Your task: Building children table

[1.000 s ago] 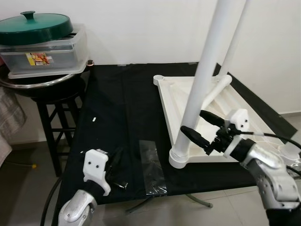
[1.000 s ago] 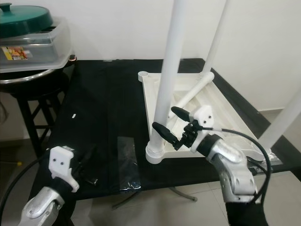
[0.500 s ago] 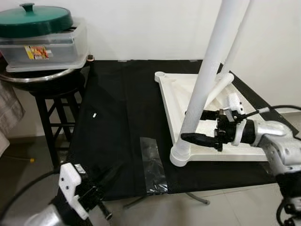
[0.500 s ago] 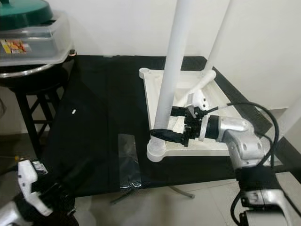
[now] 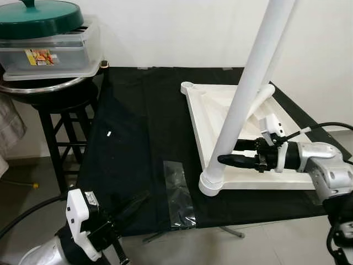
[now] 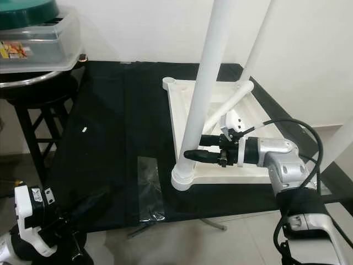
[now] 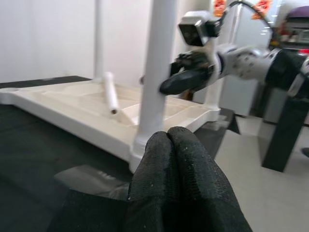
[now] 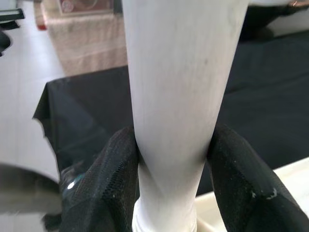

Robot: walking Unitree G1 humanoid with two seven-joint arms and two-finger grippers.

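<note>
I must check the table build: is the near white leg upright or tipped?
Upright. The leg rises from the corner socket of the upturned tabletop, with the right pincer closed around it.

The left gripper [image 7: 168,140] has its jaws closed; beyond them the right gripper [image 7: 186,79] clasps a white leg [image 7: 157,67].

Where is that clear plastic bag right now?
The plastic bag lies flat on the black table near its front edge, just left of the socket holding the white leg.

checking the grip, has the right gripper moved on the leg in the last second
Yes. The right gripper was tilted with open fingers beside the leg; now it lies level, clamped on it just above the socket of the tabletop.
</note>
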